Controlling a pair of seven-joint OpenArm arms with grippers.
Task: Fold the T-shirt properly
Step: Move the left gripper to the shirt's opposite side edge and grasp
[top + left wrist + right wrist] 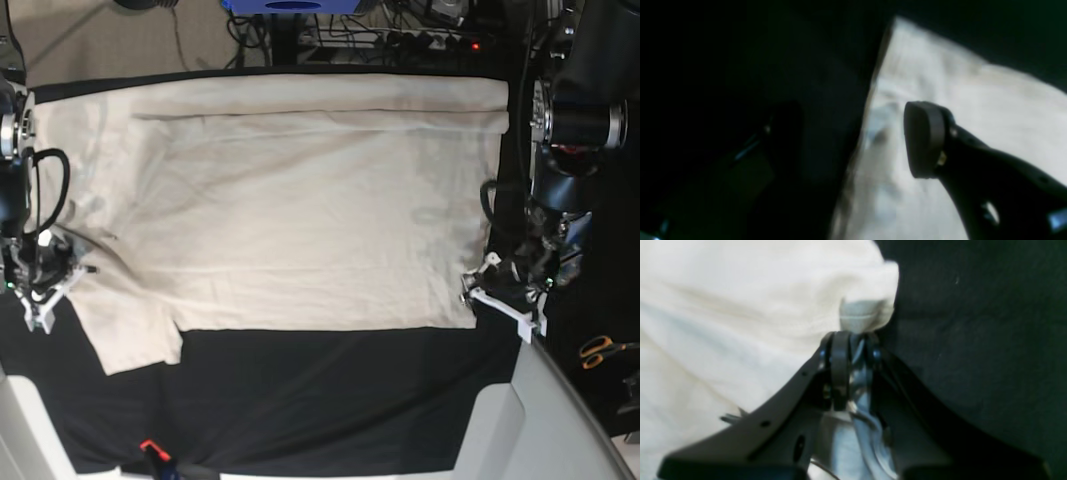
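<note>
Two hands flanked the T-shirt, which lay spread flat on the black-covered desk. Its long axis ran side to side in the base view, with a sleeve at the left end and the hem at the right. The right hand was clenched on a bunch of shirt edge near that sleeve. The left hand hung released, jaws spread, over the shirt's near hem corner. Soft, light and limp, the shirt would likely sag and wrinkle; corners and seams looked the best holds.
</note>
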